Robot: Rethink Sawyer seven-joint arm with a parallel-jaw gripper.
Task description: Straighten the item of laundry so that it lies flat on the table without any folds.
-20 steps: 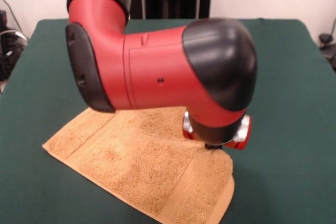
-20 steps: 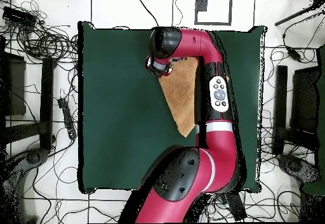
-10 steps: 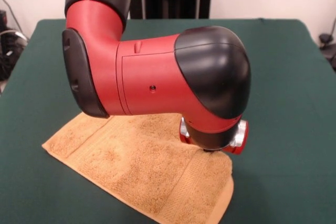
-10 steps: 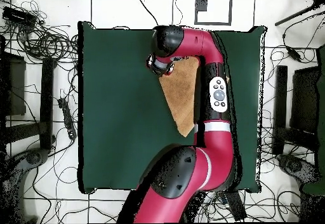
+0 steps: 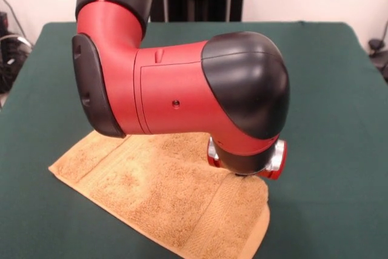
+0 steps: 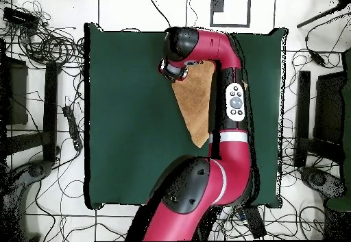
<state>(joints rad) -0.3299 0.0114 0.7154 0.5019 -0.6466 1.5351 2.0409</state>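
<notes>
The table (image 5: 339, 89) is big and green, and most of it is bare. It has lots of room, so the towel can be spread out here.

The arm (image 5: 182, 83) is big and red and black. It bends low over the towel and hides part of it in both views. From above, it reaches across the table from the robot's side and covers one long edge of the towel.

The towel (image 5: 157, 198) is golden-orange and fluffy. In the front view it lies near the bottom of the picture. From above it looks like a long pointy triangle, not a square. So I think it is folded over on itself. At its right corner in the front view, a second edge peeks out under the top one, like two layers.

The gripper (image 5: 245, 173) points down and sits right at that corner, touching the towel or just above it. I think it is there to take the top layer and pull it open. Its tips are hidden under the wrist, so I cannot tell if it is open or closed.
</notes>
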